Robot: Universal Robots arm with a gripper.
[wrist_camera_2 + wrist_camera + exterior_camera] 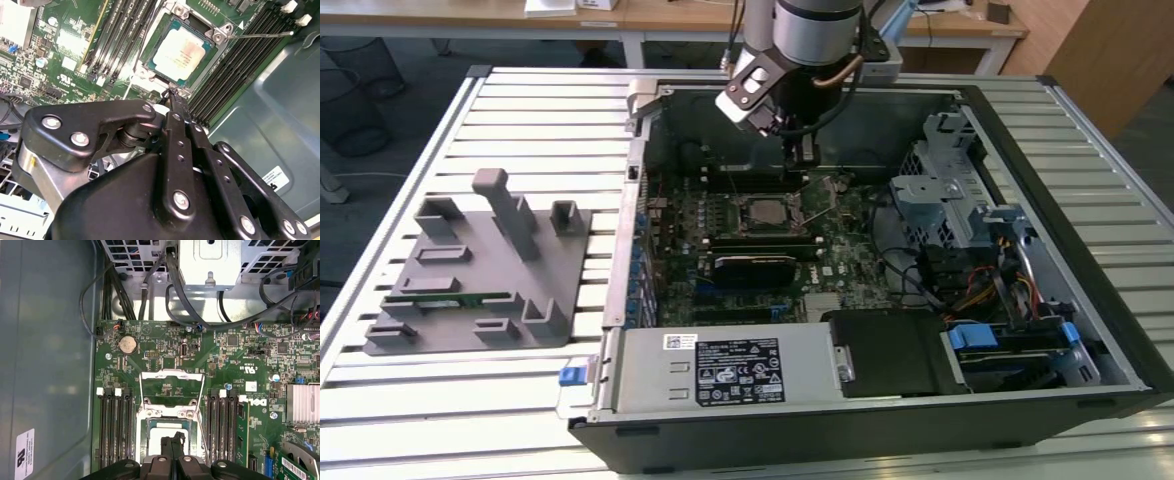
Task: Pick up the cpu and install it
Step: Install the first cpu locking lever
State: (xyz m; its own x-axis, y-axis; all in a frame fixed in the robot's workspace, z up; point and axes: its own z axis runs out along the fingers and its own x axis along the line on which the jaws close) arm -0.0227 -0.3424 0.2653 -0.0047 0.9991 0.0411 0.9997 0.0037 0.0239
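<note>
CPU (182, 54): flat square chip, dull silver metal top with a thin pale green border. It lies flat in the motherboard socket (156, 34), top face up, edges parallel to the socket frame; being square, it has no evident long axis. The hinged retention frame (172, 390) stands raised open beside it. Gripper (172, 95): black fingers (176, 130) pressed together, holding nothing, tips just above the socket's edge, apparently not touching the chip. Setting: open computer case (1014, 130) on a slatted table (520, 110).
</note>
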